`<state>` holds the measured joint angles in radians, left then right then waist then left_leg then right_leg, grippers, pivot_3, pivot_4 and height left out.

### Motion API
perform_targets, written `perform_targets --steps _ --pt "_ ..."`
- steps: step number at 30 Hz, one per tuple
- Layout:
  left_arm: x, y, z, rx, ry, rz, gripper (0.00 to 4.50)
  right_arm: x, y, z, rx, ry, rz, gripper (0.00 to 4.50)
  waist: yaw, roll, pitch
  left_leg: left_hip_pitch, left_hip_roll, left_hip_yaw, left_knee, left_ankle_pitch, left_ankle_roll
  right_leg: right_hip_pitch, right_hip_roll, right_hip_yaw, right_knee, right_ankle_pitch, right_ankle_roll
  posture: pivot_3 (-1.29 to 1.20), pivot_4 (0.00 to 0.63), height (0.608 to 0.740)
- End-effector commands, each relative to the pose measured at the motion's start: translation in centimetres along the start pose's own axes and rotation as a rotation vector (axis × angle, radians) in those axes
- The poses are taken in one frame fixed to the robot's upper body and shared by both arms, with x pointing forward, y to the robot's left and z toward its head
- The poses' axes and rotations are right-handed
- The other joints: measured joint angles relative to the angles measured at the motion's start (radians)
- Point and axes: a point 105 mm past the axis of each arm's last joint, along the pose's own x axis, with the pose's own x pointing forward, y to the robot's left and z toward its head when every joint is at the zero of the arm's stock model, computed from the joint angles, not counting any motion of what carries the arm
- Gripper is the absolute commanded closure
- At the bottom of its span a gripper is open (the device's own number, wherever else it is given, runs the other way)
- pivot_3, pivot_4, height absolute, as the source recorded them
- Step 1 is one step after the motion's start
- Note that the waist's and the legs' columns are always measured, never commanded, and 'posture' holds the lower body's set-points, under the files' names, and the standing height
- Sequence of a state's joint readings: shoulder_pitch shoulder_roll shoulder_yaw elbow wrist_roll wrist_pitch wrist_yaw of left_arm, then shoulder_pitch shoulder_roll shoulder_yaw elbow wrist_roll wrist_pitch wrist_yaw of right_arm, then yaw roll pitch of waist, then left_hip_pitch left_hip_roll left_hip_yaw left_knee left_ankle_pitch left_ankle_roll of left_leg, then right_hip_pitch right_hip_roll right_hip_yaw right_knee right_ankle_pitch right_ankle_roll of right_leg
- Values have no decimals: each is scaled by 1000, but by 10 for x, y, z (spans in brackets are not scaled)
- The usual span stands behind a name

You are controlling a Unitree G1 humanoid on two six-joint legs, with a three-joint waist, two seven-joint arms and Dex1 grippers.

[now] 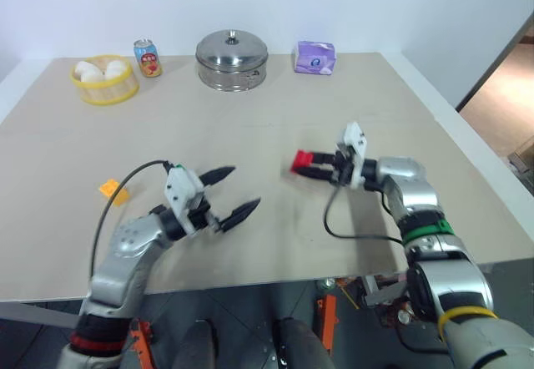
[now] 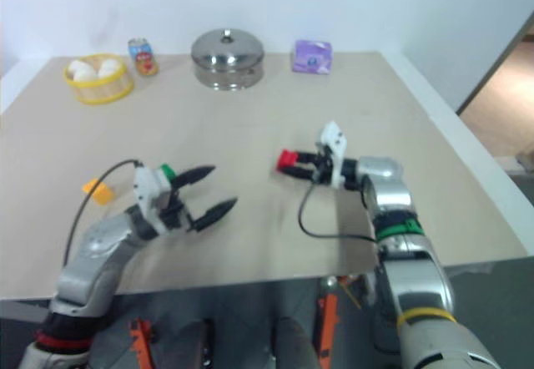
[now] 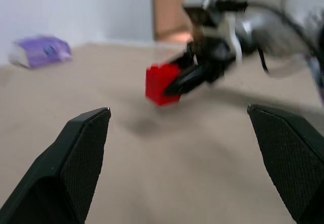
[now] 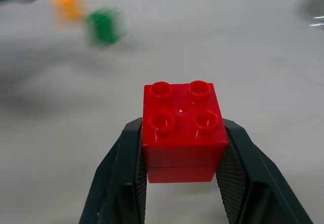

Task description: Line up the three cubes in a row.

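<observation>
1. Our right hand (image 1: 310, 165) grips the small red studded plastic cube (image 4: 183, 131) by opposite flat sides, lifted above the beige worktop (image 1: 275, 102).
2. Our left hand (image 1: 235, 192) hangs released; green cube (image 2: 168, 171) and yellow-orange cube (image 1: 113, 189) sit beside it.
3. We judge the cubes light, rigid, slick-sided.

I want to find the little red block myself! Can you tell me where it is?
Start at the big beige table and find the robot's right gripper, near the middle. The red cube is pinched between its two black fingers. It is the only red block: the green cube and the yellow-orange cube sit by the left arm.
</observation>
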<state>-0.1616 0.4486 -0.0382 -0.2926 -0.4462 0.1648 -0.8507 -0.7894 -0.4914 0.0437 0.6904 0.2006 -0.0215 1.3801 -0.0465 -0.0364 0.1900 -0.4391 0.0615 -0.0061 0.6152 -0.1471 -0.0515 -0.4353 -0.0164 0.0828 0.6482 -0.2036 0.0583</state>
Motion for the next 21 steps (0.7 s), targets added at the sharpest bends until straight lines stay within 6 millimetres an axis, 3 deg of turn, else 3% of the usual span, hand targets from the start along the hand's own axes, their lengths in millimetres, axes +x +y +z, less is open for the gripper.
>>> perform_targets --steps 1,8,21 --pt "-12 -11 9 32 14 -121 0 -2 32 6 -105 19 192 3241 -1 0 0 0 0 0 0 0 0 0 0 0 0 0 0 0 150 739" --pt "-26 -12 2 38 80 -189 0 -3 61 -10 -121 79 332 3241 -2 0 0 2 0 1 2 0 0 -1 0 1 0 2 -3 0 150 739" --pt "-27 -15 2 34 82 -186 0 2 70 -22 -117 98 381 3241 -2 0 0 2 0 1 2 0 0 -1 0 1 0 1 -3 0 150 739"
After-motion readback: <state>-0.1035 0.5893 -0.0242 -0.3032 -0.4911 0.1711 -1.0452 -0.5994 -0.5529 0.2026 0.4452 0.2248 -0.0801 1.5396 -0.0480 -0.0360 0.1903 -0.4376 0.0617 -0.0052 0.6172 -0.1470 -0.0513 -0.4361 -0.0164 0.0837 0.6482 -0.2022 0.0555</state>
